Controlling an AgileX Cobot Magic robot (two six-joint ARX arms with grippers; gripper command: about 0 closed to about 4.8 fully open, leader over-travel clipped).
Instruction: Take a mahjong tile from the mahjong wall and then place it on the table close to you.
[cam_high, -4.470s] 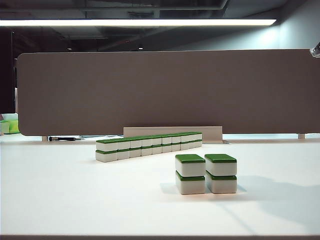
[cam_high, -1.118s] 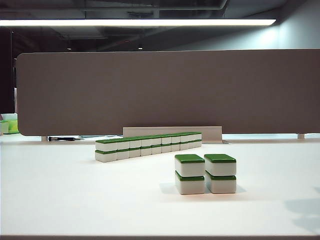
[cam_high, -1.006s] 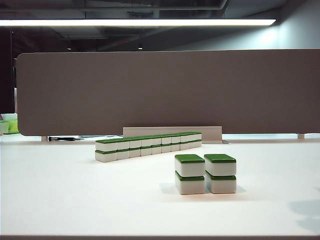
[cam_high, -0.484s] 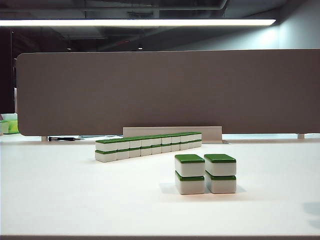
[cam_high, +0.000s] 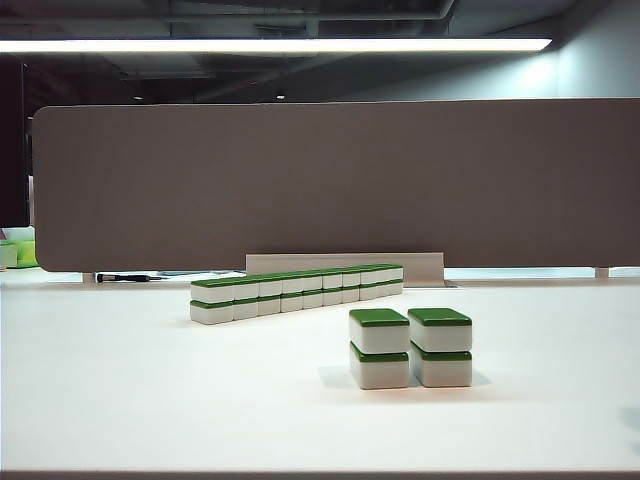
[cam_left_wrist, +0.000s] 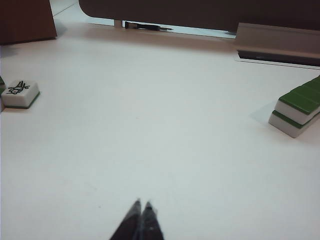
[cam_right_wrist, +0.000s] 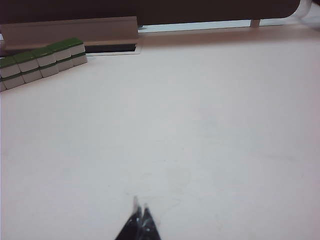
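Since the earlier frames, the shadow at about 4 o'clock on the worktop (cam_high: 120, 400) in the exterior view has shrunk away to a sliver at the edge; the tiles haven't budged at all.

Left gripper (cam_left_wrist: 140, 206) is pinched fully together, nothing in it, hanging over bare worktop. Right gripper (cam_right_wrist: 139, 207) looks the same deal: tips pressed together, empty, over plain white surface. Neither arm shows up in the exterior view.

From the left wrist view, one end of the mahjong wall (cam_left_wrist: 298, 107) sits well off from the tips, and a lone face-up tile (cam_left_wrist: 20, 93) lies well apart on the other side. From the right wrist view, the other end of the wall is far off too.

In the exterior view the wall runs across the middle, two high, with the short cluster (cam_high: 411, 346) nearer at roughly 5 o'clock from it. Behind it all stands the grey-brown partition (cam_high: 330, 180), with a pen (cam_high: 125, 277) lying under its edge.
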